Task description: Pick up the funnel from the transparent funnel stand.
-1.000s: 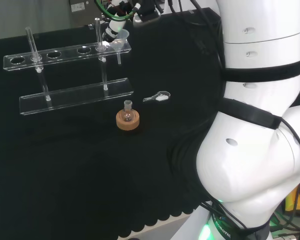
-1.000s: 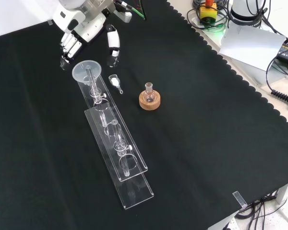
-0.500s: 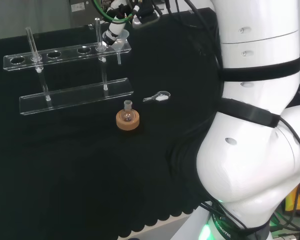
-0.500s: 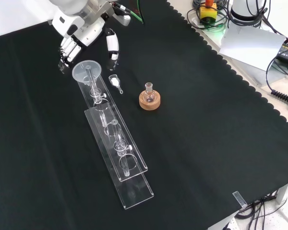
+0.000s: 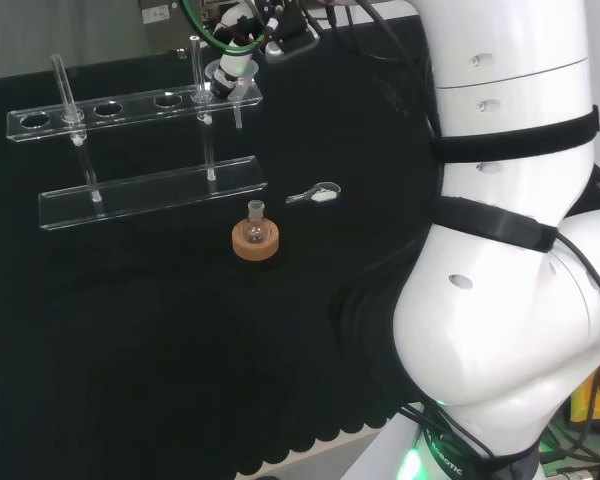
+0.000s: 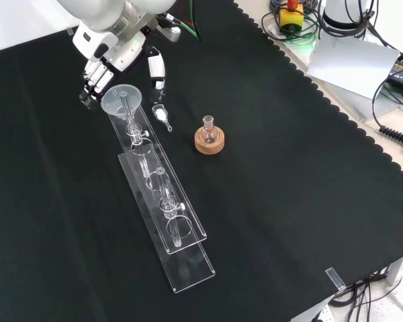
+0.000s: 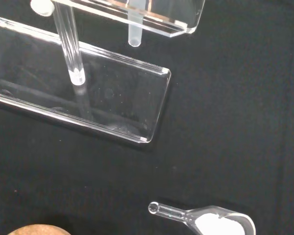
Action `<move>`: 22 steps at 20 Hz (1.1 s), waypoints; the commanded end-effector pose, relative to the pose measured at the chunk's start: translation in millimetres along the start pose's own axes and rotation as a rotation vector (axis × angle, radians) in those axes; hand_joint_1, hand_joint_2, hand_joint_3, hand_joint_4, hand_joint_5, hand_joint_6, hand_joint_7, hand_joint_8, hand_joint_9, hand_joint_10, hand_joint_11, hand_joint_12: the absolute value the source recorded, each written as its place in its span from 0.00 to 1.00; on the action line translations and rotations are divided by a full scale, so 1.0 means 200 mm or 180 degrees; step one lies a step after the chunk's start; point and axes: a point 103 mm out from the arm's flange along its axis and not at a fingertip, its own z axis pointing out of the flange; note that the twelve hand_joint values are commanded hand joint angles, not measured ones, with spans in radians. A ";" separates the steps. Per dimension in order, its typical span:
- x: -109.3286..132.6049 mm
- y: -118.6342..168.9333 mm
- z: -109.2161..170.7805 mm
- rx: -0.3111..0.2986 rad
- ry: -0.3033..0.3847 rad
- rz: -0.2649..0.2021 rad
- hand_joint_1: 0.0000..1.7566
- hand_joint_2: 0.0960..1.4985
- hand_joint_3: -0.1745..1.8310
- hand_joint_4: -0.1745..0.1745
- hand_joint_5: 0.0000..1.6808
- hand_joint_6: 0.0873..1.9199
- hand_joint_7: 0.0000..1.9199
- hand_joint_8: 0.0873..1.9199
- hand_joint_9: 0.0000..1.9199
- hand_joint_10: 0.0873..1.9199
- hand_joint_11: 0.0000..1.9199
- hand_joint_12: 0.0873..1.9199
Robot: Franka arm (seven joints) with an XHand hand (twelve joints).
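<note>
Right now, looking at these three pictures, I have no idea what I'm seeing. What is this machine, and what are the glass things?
It is one white robot arm ending in a black and white hand. One camera looks over the arm's big white links, one looks down from the front, one sits at the wrist. On the black cloth stands a clear funnel stand with a funnel at its end, a small flask on a cork ring, and a little scoop. The hand is beside the funnel, holding nothing yet.

Evenly and brightly lit from overhead. Matte black cloth point(image 6: 269, 201) swallowing shadows, almost none visible. Small white glints along the clear funnel stand point(image 7: 112, 105) edges. Crisp up close, no blur.
</note>
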 end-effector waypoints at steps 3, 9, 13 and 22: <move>-0.01 0.02 0.03 0.0043 -0.0084 0.0010 0.32 0.44 0.23 0.46 0.00 0.00 0.00 0.00 0.00 0.40 0.15 0.75; -0.02 0.05 0.04 0.0044 -0.0110 0.0012 0.33 0.44 0.22 0.46 0.00 0.00 0.00 0.00 0.00 0.42 0.15 0.75; -0.02 0.06 0.02 0.0060 -0.0119 -0.0001 0.33 0.44 0.22 0.46 0.00 0.00 0.00 0.00 0.01 0.43 0.16 0.74; -0.01 0.10 0.01 0.0267 -0.0181 0.0015 0.34 0.44 0.22 0.44 0.00 0.00 0.03 0.11 0.12 0.39 0.21 0.70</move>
